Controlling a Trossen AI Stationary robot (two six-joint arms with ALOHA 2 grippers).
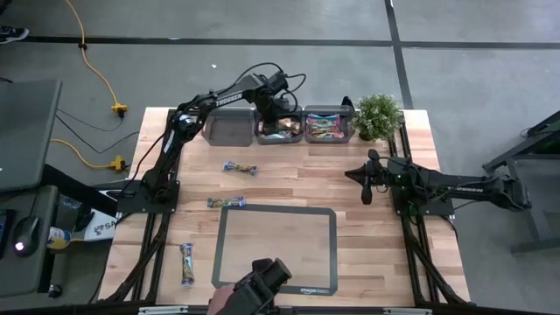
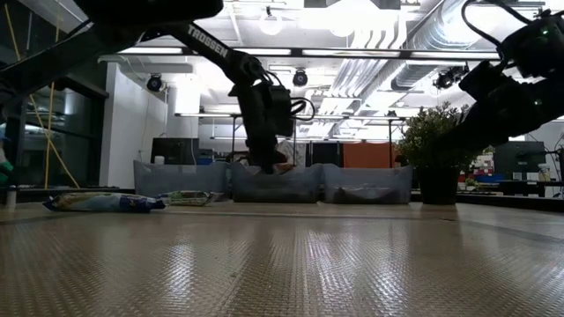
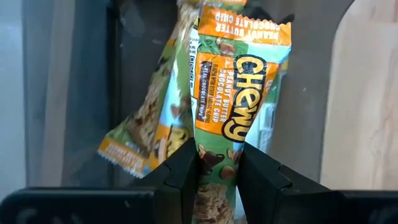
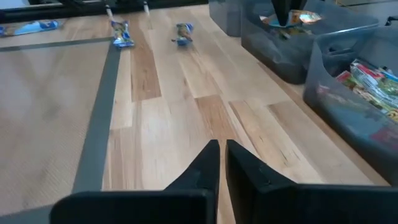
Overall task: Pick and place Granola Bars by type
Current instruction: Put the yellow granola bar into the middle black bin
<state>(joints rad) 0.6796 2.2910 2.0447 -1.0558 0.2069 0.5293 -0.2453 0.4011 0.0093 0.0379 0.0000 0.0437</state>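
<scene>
My left gripper (image 3: pixel 217 168) reaches down into the middle grey bin (image 1: pixel 280 131) at the table's far edge and is shut on an orange-and-green granola bar (image 3: pixel 239 74). A second bar of that kind (image 3: pixel 146 127) lies in the bin beside it. The right bin (image 1: pixel 328 128) holds several colourful bars, and the left bin (image 1: pixel 227 129) shows none. Three blue-silver bars lie on the wood (image 1: pixel 239 168), (image 1: pixel 226 202), (image 1: pixel 186 262). My right gripper (image 4: pixel 222 163) hovers shut above bare wood at the table's right side (image 1: pixel 367 181). My left gripper pinches the orange-and-green bar between its two fingers, near its middle, with the fingers across the bar's width. It comes from above, pointing down into the bin. The bar's printed length stretches away from the fingers; I cannot tell whether its far end rests on the bin's floor.
A small potted plant (image 1: pixel 378 114) stands right of the bins. A dark-framed mat (image 1: pixel 276 249) covers the near middle of the table. A dark device (image 1: pixel 254 287) sits at the near edge. Bare wood lies between the mat and the bins.
</scene>
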